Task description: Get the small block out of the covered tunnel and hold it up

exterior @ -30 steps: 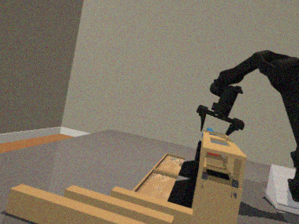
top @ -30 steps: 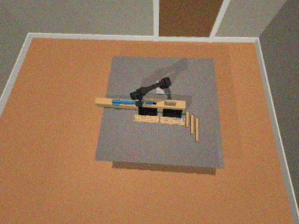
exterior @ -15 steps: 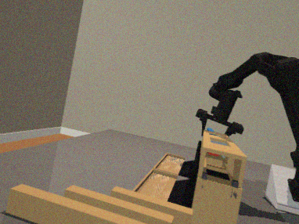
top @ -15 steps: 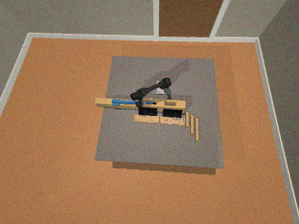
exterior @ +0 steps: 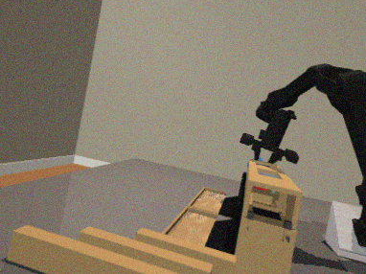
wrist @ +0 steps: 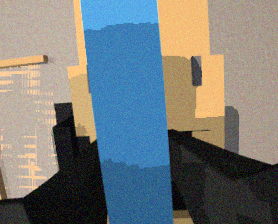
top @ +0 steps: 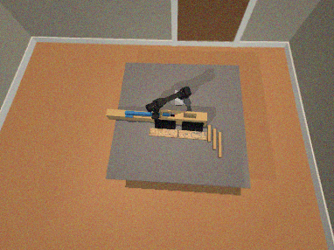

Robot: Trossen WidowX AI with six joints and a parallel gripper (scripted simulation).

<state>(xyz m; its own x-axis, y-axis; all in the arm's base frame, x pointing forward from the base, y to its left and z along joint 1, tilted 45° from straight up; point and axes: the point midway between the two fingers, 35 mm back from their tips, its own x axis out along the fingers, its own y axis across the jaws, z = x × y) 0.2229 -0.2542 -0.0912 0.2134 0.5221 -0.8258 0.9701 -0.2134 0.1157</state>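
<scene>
In lower middle of the wrist view, the black gripper (top: 156, 114) (exterior: 265, 160) (wrist: 134, 145) is partly open, its jaws gripping the long blue bar handle (top: 136, 114) (exterior: 260, 159) (wrist: 127, 95).

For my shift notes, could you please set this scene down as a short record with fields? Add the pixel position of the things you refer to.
pincer: closed on the blue bar (top: 139, 114) (wrist: 127, 95)
tunnel housing: tan (top: 199, 116) (exterior: 273, 172), with openings on top
red piece: visible inside the housing's end (exterior: 261, 189)
loose rods: three (top: 214, 139) (exterior: 144, 249), beside the trays
trays: two, light wood (top: 163, 133) (exterior: 188, 230)
block lifted: no
</scene>
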